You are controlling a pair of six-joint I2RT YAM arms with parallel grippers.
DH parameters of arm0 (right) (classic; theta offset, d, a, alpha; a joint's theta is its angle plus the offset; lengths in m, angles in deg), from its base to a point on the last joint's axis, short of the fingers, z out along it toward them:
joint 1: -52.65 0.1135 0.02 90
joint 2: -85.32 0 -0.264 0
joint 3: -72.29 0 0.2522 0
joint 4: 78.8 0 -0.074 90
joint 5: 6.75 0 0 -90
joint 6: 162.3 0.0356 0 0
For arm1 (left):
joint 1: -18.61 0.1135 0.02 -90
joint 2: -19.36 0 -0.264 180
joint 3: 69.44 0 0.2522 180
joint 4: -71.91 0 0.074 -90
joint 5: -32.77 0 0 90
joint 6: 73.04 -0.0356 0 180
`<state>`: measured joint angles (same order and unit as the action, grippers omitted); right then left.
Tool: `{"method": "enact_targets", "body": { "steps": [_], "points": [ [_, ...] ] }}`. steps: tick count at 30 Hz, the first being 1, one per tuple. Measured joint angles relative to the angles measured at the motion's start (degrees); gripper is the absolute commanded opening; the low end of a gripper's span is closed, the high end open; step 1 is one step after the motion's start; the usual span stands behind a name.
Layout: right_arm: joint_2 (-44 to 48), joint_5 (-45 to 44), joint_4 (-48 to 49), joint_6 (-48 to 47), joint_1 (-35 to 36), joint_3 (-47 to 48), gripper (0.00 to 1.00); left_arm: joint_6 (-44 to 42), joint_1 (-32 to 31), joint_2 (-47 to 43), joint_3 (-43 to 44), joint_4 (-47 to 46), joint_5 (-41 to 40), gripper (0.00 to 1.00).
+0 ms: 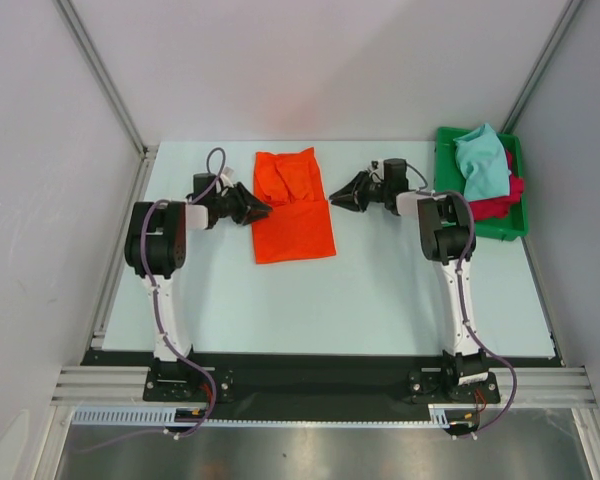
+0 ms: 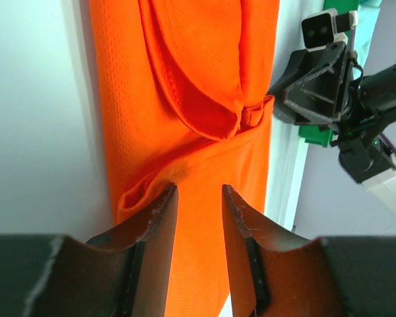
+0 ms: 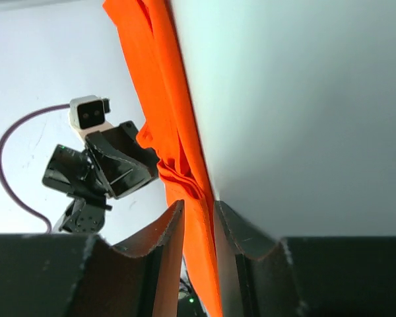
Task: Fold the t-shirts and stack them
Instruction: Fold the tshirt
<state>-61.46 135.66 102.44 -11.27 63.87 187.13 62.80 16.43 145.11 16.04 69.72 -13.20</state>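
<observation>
Top view as clock face, arm bases at 6.

- orange t-shirt (image 1: 295, 210) lies flat on the table (image 1: 330, 300), centre, toward 12. It is a broad rectangle with its long axis running 12–6. Sleeves are tucked in at the 12 end and the 6 end is a folded edge.
- left gripper (image 1: 258, 208) is at the shirt's 9 o'clock edge, tips touching the cloth about mid-length and pointing to 3. Jaws stand part-spread. Wrist view shows flat cloth through the gap and a raised ruck just beside the left finger, nothing clamped.
- right gripper (image 1: 335, 195) is at the 3 o'clock edge, pointing to 9, directly facing the left one. Jaws are narrow, with orange edge cloth running into the gap. Cannot tell if it is pinching or just lined up over the edge, because the wrist view is too oblique.
- Both arms are about equally near, one per long edge, with the shirt between them.
- My read: the next move is a cross-fold along the 12–6 axis. Each gripper needs its own edge, then both carry one end toward the other.
- green tray (image 1: 442, 165) is at 2 o'clock, behind the right wrist. It holds the teal t-shirt (image 1: 480, 165) piled on the crimson t-shirt (image 1: 500, 207), both unfolded.
- The tray is well apart from the orange shirt, so nothing blocks the fold path.
- Risk: the opposing fingertips are close and could clash if both drive inward.
</observation>
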Motion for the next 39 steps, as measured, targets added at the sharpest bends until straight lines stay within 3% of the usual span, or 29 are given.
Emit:
{"method": "enact_targets", "body": {
  "steps": [5, 11, 17, 23, 28, 39],
  "points": [
    [0.42, -0.17, -8.26, -4.52, -2.67, 2.58, 0.31, -6.27, -0.02, -1.77, 1.68, 7.61, -0.09, 0.42],
    [7.28, -2.67, -20.90, -12.20, -3.08, 0.04, 0.31, -13.51, -0.55, -14.56, 0.15, 20.09, -3.43, 0.44],
    [19.67, -4.87, -23.17, -14.38, 0.94, -8.76, 0.25, -13.00, -3.74, -26.51, -6.49, 17.40, -2.40, 0.36],
    [20.35, -2.99, -20.35, -14.14, 10.49, -10.14, 0.09, -11.58, -7.32, -24.85, -16.13, 16.46, -1.40, 0.33],
    [16.83, -0.87, -19.21, -13.60, 17.46, -10.14, 0.03, -12.50, -6.93, -22.97, -17.92, 18.45, -2.97, 0.31],
    [10.80, 0.90, -18.73, -12.57, 18.93, -10.14, 0.00, -15.54, -6.62, -22.99, -21.27, 20.59, -6.60, 0.31]
  ]
}}
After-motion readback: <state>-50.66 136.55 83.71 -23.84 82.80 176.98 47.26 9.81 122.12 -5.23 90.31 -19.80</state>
